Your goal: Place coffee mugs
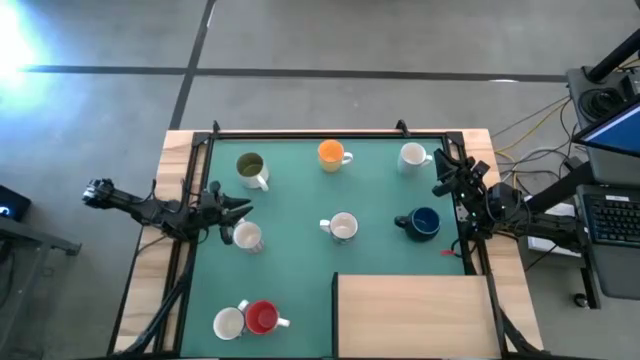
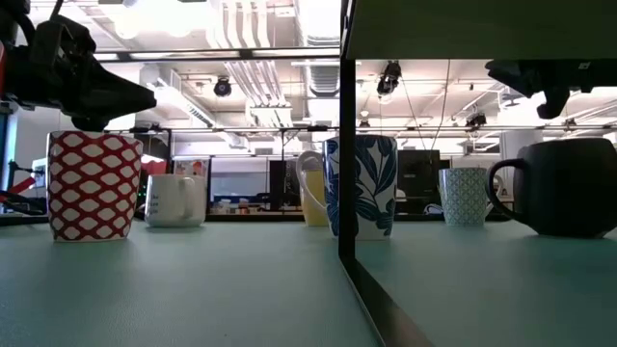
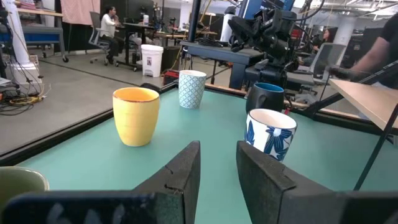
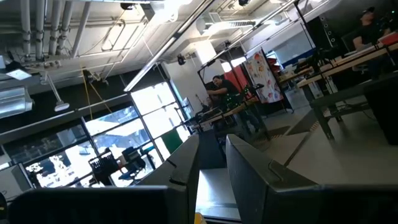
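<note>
Mugs are spread over the green table (image 1: 300, 270) in the high view. The left gripper (image 1: 238, 208) sits at the table's left side, its fingers nearly closed and gripping nothing. A white mug (image 1: 246, 237) stands just beside its tip on the near side, the olive-inside mug (image 1: 251, 168) a little beyond it toward the far edge, and the red mug (image 1: 262, 317) touches another white mug (image 1: 229, 323) well behind it at the near edge. The right gripper (image 1: 447, 176) waits at the right edge with a slight gap between its fingers, holding nothing; a white mug (image 1: 412, 156) lies just beside it at the far corner, the dark blue mug (image 1: 423, 223) near it toward the middle. The orange mug (image 1: 331, 153) and the central white mug (image 1: 343, 228) stand between the two arms.

Low view: a red-patterned mug (image 2: 93, 185) stands beneath one dark gripper (image 2: 82, 87); a dark mug (image 2: 564, 187) stands at right.

Left wrist view: straight ahead of the close-set fingers (image 3: 180, 171) are a leaf-printed mug (image 3: 269, 133), a yellow mug (image 3: 135, 116), a patterned mug (image 3: 191, 89) and the dark one (image 3: 265, 98).

Right wrist view: its fingers (image 4: 181, 165) point at the room, no mug visible.
</note>
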